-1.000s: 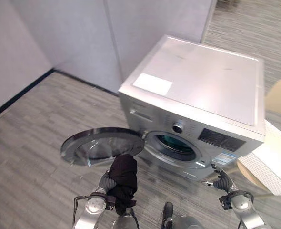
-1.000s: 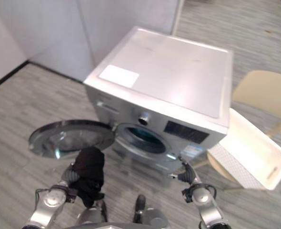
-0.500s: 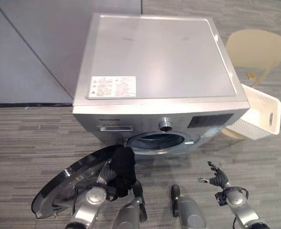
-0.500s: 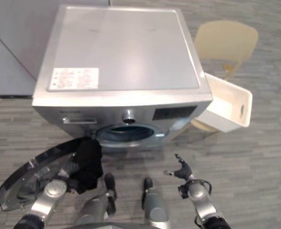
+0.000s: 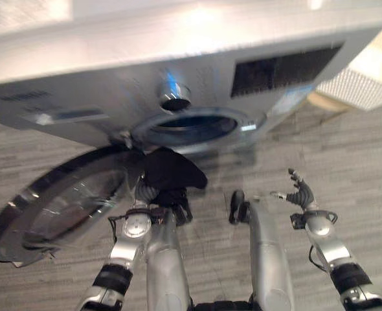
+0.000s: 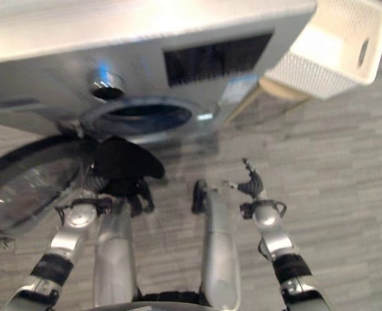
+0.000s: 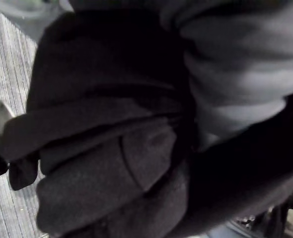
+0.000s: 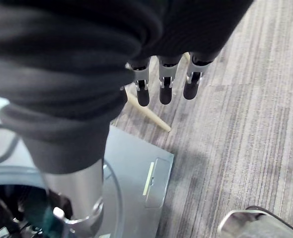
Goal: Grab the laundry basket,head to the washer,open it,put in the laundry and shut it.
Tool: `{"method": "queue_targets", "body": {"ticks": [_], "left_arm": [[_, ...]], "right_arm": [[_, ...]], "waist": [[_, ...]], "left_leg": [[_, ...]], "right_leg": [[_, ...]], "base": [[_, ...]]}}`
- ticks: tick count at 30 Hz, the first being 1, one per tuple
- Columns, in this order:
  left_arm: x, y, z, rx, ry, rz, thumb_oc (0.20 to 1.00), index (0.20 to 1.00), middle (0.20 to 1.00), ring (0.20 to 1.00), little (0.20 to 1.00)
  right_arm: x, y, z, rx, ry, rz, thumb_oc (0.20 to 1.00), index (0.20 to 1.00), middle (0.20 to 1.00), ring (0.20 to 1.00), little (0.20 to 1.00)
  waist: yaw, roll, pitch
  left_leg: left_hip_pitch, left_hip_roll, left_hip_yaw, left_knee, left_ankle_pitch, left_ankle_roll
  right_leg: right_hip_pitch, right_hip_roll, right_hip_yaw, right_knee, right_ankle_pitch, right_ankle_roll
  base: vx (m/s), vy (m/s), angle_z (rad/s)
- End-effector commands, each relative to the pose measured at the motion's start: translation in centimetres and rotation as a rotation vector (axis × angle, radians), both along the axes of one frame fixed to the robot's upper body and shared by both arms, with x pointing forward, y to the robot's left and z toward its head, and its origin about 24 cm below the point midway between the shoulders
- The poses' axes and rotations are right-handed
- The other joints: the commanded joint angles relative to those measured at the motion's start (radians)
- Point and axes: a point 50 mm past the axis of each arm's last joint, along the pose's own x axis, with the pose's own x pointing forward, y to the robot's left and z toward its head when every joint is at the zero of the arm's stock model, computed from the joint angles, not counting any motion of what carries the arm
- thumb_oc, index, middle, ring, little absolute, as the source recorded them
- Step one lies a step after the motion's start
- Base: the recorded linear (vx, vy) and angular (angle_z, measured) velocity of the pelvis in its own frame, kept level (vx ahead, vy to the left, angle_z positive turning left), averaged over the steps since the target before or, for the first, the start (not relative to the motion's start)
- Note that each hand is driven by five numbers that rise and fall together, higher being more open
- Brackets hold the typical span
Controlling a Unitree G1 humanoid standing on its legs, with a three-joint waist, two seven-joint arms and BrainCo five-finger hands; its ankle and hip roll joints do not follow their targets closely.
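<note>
The dark cloth (image 5: 170,176) is the laundry. It is bunched up in the left robot hand (image 5: 153,193), whose fingers curl round it. The cloth hangs just in front of the round hole (image 5: 188,126) in the washer (image 5: 113,71), a little below the hole's rim. It is not inside yet. In the left wrist view the cloth (image 7: 102,139) fills most of what can be seen, pressed close to the hand.

The washer door (image 5: 55,204) is swung wide open toward the robot's left side, low over the floor (image 5: 366,168). The left robot hand and the cloth sit right at the door's inner edge, near the hinge.

The right robot hand (image 5: 300,194) is out on the right, well apart from the washer and the cloth. It holds nothing and its fingers are loosely spread. In the right wrist view its fingers (image 8: 165,89) point down over the floor.

The white basket (image 6: 333,52) sits beside the washer's right corner, resting on a pale chair (image 6: 278,91).

So the walk to the washer looks done, and the door is open. What is left, I think, is to push the cloth into the hole, let go, pull the hand out and swing the door shut.
</note>
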Motion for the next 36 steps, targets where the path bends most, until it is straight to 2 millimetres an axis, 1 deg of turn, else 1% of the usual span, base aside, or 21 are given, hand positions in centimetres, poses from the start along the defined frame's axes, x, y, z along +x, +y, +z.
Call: {"method": "queue_targets", "body": {"ticks": [1, 3, 5, 7, 8, 9, 10, 11, 12, 13, 17, 19, 22, 23, 24, 25, 26, 27, 28, 29, 36], "left_arm": [[1.4, -1.2, 3.1, -0.118, -0.160, 0.025, 0.200, 0.200, 0.200, 0.200, 0.200], [5.0, -1.3, 8.7, -0.183, -0.300, 0.054, 0.200, 0.200, 0.200, 0.200, 0.200], [5.2, -1.3, 8.8, -0.183, -0.304, 0.053, 0.200, 0.200, 0.200, 0.200, 0.200], [7.2, 0.0, 13.9, -0.163, -0.419, 0.089, 0.200, 0.200, 0.200, 0.200, 0.200], [8.3, 1.0, 18.4, -0.180, -0.511, 0.129, 0.200, 0.200, 0.200, 0.200, 0.200], [8.4, 1.0, 18.6, -0.180, -0.514, 0.127, 0.200, 0.200, 0.200, 0.200, 0.200], [8.4, 1.7, 21.5, -0.160, -0.585, 0.153, 0.200, 0.200, 0.200, 0.200, 0.200], [8.3, 2.5, 25.5, -0.131, -0.678, 0.193, 0.200, 0.200, 0.200, 0.200, 0.200], [8.0, 3.0, 27.4, -0.104, -0.724, 0.220, 0.200, 0.200, 0.200, 0.200, 0.200], [8.0, 3.0, 27.5, -0.103, -0.726, 0.220, 0.200, 0.200, 0.200, 0.200, 0.200], [6.0, 6.7, 33.8, -0.089, -0.880, 0.428, 0.200, 0.200, 0.200, 0.200, 0.200], [5.5, 7.0, 35.0, -0.118, -0.917, 0.454, 0.200, 0.200, 0.200, 0.200, 0.200], [1.0, 9.7, 39.5, -0.140, -1.146, 0.630, 0.200, 0.200, 0.200, 0.200, 0.200], [0.2, 11.0, 39.5, 0.131, -1.121, 0.723, 0.200, 0.200, 0.200, 0.200, 0.200], [0.3, 11.3, 39.1, 0.235, -1.086, 0.745, 0.586, 0.586, 0.586, 0.586, 0.586], [0.8, 11.7, 38.4, 0.402, -1.023, 0.770, 0.859, 0.859, 0.859, 0.859, 0.859], [1.8, 11.3, 37.6, 0.755, -0.911, 0.740, 1.000, 1.000, 1.000, 1.000, 1.000], [2.3, 10.9, 37.2, 0.921, -0.865, 0.712, 1.000, 1.000, 1.000, 1.000, 1.000], [2.3, 10.7, 37.3, 0.924, -0.867, 0.711, 1.000, 1.000, 1.000, 1.000, 1.000], [3.8, 10.1, 35.8, 1.131, -0.740, 0.620, 1.000, 1.000, 1.000, 1.000, 1.000], [6.2, 8.5, 33.5, 1.316, -0.563, 0.444, 1.000, 1.000, 1.000, 1.000, 1.000]], "right_arm": [[-0.8, -0.6, 0.4, 0.024, -0.060, -0.038, 1.000, 1.000, 1.000, 1.000, 1.000], [-0.1, 0.2, 1.2, 0.032, -0.093, -0.011, 1.000, 1.000, 1.000, 1.000, 1.000], [0.0, 0.2, 1.3, 0.034, -0.097, -0.012, 1.000, 1.000, 1.000, 1.000, 1.000], [0.2, 0.8, 1.6, 0.035, -0.111, 0.019, 1.000, 1.000, 1.000, 1.000, 1.000], [0.0, 1.1, 1.7, 0.032, -0.118, 0.048, 1.000, 1.000, 1.000, 1.000, 1.000], [0.1, 1.1, 1.8, 0.034, -0.122, 0.048, 1.000, 1.000, 1.000, 1.000, 1.000], [0.1, 1.1, 2.0, 0.030, -0.130, 0.058, 1.000, 1.000, 1.000, 1.000, 1.000], [-0.1, 1.0, 1.9, 0.019, -0.131, 0.069, 1.000, 1.000, 1.000, 1.000, 1.000], [-0.1, 1.1, 2.0, 0.016, -0.136, 0.077, 1.000, 1.000, 1.000, 1.000, 1.000], [-0.1, 1.1, 2.0, 0.018, -0.139, 0.077, 1.000, 1.000, 1.000, 1.000, 1.000], [-0.2, 1.3, 2.8, 0.028, -0.179, 0.125, 1.000, 1.000, 1.000, 1.000, 1.000], [-0.2, 1.4, 3.0, 0.029, -0.189, 0.130, 1.000, 1.000, 1.000, 1.000, 1.000], [-0.9, 1.5, 4.0, 0.028, -0.234, 0.190, 1.000, 1.000, 1.000, 1.000, 1.000], [-1.7, 1.0, 4.1, 0.014, -0.236, 0.213, 1.000, 1.000, 1.000, 1.000, 1.000], [-1.9, 0.7, 4.0, 0.011, -0.235, 0.214, 1.000, 1.000, 1.000, 1.000, 1.000], [-2.1, 0.4, 4.0, 0.010, -0.232, 0.212, 1.000, 1.000, 1.000, 1.000, 1.000], [-2.2, -0.2, 4.1, 0.006, -0.241, 0.208, 1.000, 1.000, 1.000, 1.000, 1.000], [-2.2, -0.6, 4.3, 0.000, -0.248, 0.201, 1.000, 1.000, 1.000, 1.000, 1.000], [-2.2, -0.5, 4.3, 0.003, -0.249, 0.200, 1.000, 1.000, 1.000, 1.000, 1.000], [-2.0, -0.8, 4.5, -0.010, -0.255, 0.200, 1.000, 1.000, 1.000, 1.000, 1.000], [-1.8, -1.3, 5.0, -0.030, -0.254, 0.196, 1.000, 1.000, 1.000, 1.000, 1.000]], "waist": [[-0.028, 0.028, -0.088], [-0.060, 0.030, -0.083], [-0.059, 0.031, -0.084], [-0.082, 0.027, -0.087], [-0.103, 0.027, -0.094], [-0.102, 0.028, -0.094], [-0.110, 0.028, -0.096], [-0.119, 0.031, -0.103], [-0.122, 0.032, -0.105], [-0.122, 0.031, -0.105], [-0.135, 0.024, -0.123], [-0.136, 0.024, -0.127], [-0.143, 0.029, -0.155], [-0.143, 0.036, -0.167], [-0.143, 0.038, -0.170], [-0.144, 0.044, -0.172], [-0.142, 0.051, -0.176], [-0.142, 0.057, -0.177], [-0.140, 0.055, -0.177], [-0.139, 0.062, -0.180], [-0.132, 0.062, -0.181]], "left_leg": [[-0.030, -0.007, -0.044, 0.114, -0.116, 0.052], [-0.130, 0.015, -0.060, 0.198, -0.144, 0.061], [-0.139, 0.016, -0.062, 0.204, -0.146, 0.061], [-0.193, 0.029, -0.071, 0.247, -0.160, 0.067], [-0.234, 0.038, -0.083, 0.279, -0.171, 0.071], [-0.242, 0.038, -0.085, 0.283, -0.173, 0.072], [-0.265, 0.044, -0.090, 0.298, -0.177, 0.072], [-0.297, 0.051, -0.101, 0.324, -0.186, 0.076], [-0.314, 0.052, -0.108, 0.334, -0.189, 0.077], [-0.319, 0.052, -0.109, 0.337, -0.190, 0.077], [-0.394, 0.066, -0.130, 0.394, -0.213, 0.084], [-0.412, 0.064, -0.137, 0.407, -0.219, 0.087], [-0.498, 0.062, -0.160, 0.468, -0.240, 0.087], [-0.523, 0.064, -0.170, 0.491, -0.244, 0.084], [-0.531, 0.062, -0.173, 0.500, -0.244, 0.084], [-0.532, 0.061, -0.177, 0.505, -0.247, 0.082], [-0.543, 0.056, -0.179, 0.506, -0.242, 0.083], [-0.542, 0.053, -0.180, 0.506, -0.244, 0.081], [-0.544, 0.052, -0.180, 0.504, -0.241, 0.083], [-0.545, 0.045, -0.178, 0.501, -0.238, 0.082], [-0.550, 0.024, -0.179, 0.484, -0.230, 0.075]], "right_leg": [[-0.016, -0.007, 0.003, -0.145, 0.072, 0.076], [-0.125, 0.001, 0.023, -0.067, 0.055, 0.069], [-0.133, 0.001, 0.023, -0.062, 0.053, 0.069], [-0.186, 0.010, 0.027, -0.029, 0.047, 0.068], [-0.225, 0.016, 0.029, -0.004, 0.045, 0.070], [-0.231, 0.015, 0.028, 0.000, 0.044, 0.070], [-0.252, 0.019, 0.028, 0.014, 0.041, 0.071], [-0.282, 0.021, 0.027, 0.031, 0.038, 0.074], [-0.301, 0.023, 0.028, 0.040, 0.036, 0.074], [-0.305, 0.023, 0.027, 0.043, 0.036, 0.074], [-0.369, 0.038, 0.031, 0.075, 0.034, 0.083], [-0.385, 0.040, 0.032, 0.082, 0.032, 0.083], [-0.461, 0.061, 0.038, 0.121, 0.028, 0.082], [-0.480, 0.063, 0.034, 0.137, 0.022, 0.078], [-0.485, 0.062, 0.032, 0.141, 0.020, 0.076], [-0.486, 0.060, 0.031, 0.148, 0.015, 0.077], [-0.491, 0.053, 0.028, 0.156, 0.013, 0.073], [-0.491, 0.051, 0.027, 0.161, 0.009, 0.074], [-0.492, 0.051, 0.027, 0.159, 0.011, 0.073], [-0.493, 0.046, 0.026, 0.161, 0.010, 0.071], [-0.503, 0.041, 0.029, 0.166, 0.006, 0.067]], "base": [[-0.05, 0.018, -0.12], [-0.05, 0.020, -0.09], [-0.01, 0.008, -0.13], [-0.02, 0.003, -0.39], [-0.01, -0.014, -0.32], [0.00, -0.019, -0.11], [0.02, -0.021, -0.04], [0.00, 0.000, 0.00], [0.00, 0.000, 0.00], [0.02, -0.006, -0.10], [0.03, -0.006, -0.16], [0.01, 0.000, 0.02], [0.10, 0.030, 0.00], [0.10, 0.033, -0.13], [0.08, 0.021, -0.14], [0.03, 0.012, -0.16], [0.02, 0.002, -0.09], [0.01, -0.001, 0.04], [0.01, -0.021, 0.10], [0.00, -0.016, 0.10], [0.00, -0.027, 0.15]]}}
